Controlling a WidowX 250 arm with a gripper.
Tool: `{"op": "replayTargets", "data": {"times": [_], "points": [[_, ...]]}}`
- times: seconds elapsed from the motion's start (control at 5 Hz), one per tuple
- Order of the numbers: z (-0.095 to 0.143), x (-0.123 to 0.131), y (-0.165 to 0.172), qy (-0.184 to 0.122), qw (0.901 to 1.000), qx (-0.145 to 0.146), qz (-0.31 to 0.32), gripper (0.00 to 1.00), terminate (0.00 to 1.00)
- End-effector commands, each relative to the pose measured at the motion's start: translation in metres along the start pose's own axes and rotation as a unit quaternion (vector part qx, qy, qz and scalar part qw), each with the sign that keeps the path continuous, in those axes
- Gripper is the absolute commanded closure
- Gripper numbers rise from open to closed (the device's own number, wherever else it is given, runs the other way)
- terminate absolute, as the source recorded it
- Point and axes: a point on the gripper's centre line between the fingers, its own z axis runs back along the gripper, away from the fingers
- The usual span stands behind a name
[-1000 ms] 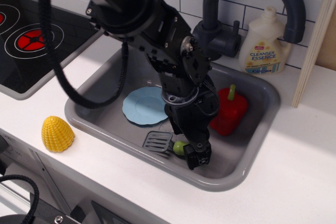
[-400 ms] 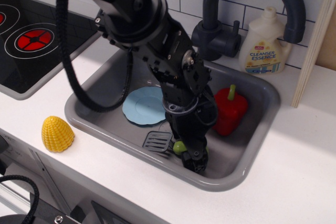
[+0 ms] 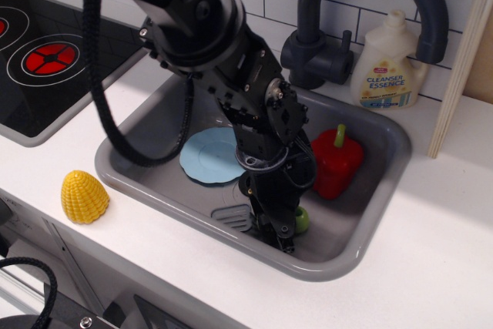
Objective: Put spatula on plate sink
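The spatula lies on the sink floor near the front wall. Only part of its dark slotted blade shows to the left of the claw, with a bit of its lime-green handle poking out on the right. It looks like a small plastic toy: light, stiff, nothing fragile, but smooth enough to twist or slide if pinched off-centre. The chunky handle seems the sensible place to take it, since the thin blade lies flat against the basin and offers little to pinch.

The claw is down right over that handle, pointing at the sink floor. From where I stand the arm's own bulk hides the fingertips, so I cannot tell whether they are clenched on the handle or merely straddling it; the green does sit right against them.

Up and to the left of the claw, a short way off on the sink floor, is the light-blue plate, bare and partly behind the arm. Just behind the claw on the right stands a red pepper. The spatula is not yet on the plate.
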Motion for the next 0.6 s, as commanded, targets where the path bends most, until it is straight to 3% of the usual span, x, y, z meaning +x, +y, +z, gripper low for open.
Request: {"op": "replayTargets", "data": {"times": [0.0, 0.4], "points": [[0.017, 0.003, 0.014, -0.014, 0.9996, 0.024, 0.007, 1.00, 0.00], [0.038, -0.008, 0.042, -0.007, 0.9968, 0.042, 0.068, 1.00, 0.00]]}}
